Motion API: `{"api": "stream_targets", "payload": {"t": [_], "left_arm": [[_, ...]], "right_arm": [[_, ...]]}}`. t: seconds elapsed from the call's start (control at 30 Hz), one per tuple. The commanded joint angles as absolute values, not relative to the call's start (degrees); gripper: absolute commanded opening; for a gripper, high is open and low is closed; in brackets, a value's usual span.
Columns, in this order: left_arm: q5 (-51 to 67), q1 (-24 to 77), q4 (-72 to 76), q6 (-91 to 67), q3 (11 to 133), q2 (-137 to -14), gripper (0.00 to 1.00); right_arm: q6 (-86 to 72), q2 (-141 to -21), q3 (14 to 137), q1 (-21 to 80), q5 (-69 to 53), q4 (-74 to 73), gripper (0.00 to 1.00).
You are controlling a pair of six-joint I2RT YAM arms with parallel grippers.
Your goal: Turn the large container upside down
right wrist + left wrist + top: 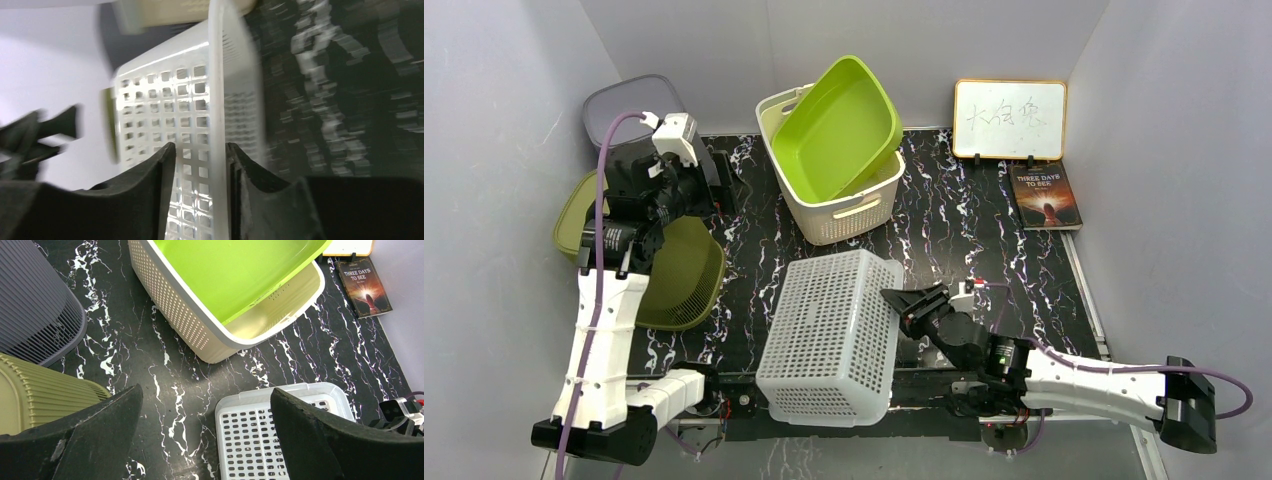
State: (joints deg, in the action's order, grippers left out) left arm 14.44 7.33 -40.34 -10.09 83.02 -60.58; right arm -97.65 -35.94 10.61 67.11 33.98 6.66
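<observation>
The large container is a white perforated basket at the front middle of the black marble table. It is tipped over, its mesh bottom facing up and its right side lifted. My right gripper is opening on its right rim. In the blurred right wrist view the two fingers straddle the basket's rim, and the gripper is letting go of it. My left gripper is open and empty, raised over the back left. In its wrist view the gripper looks down on bare table and the basket's far end.
A cream basket holding a tilted lime green tub stands at the back middle. An olive basket and a grey basket lie at the left. A whiteboard and a book are at the back right.
</observation>
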Motion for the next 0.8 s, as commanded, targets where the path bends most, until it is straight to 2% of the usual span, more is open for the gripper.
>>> {"api": "stream_targets", "payload": {"t": [0.0,0.13,0.17,0.47,0.77], "left_arm": [[15.7,7.5,-38.9,-10.4,82.5,-60.1,0.98],[15.7,7.4,-38.5,-10.5,82.1,-60.2,0.99],[15.8,7.5,-38.5,-10.5,82.0,-60.3,0.99],[15.1,7.5,-39.1,-9.9,82.0,-60.1,0.98],[15.2,7.4,-38.9,-9.9,82.1,-60.3,0.98]], "right_arm": [[-96.8,-37.8,9.3,67.1,40.6,-17.8,0.45],[-97.5,-42.6,12.6,67.1,42.9,-22.4,0.65],[-97.7,-43.9,13.3,67.1,43.1,-23.1,0.67],[-91.3,-50.2,21.4,67.1,46.0,-25.6,0.69],[-59.3,-62.2,45.4,68.2,51.9,-30.2,0.72]]}}
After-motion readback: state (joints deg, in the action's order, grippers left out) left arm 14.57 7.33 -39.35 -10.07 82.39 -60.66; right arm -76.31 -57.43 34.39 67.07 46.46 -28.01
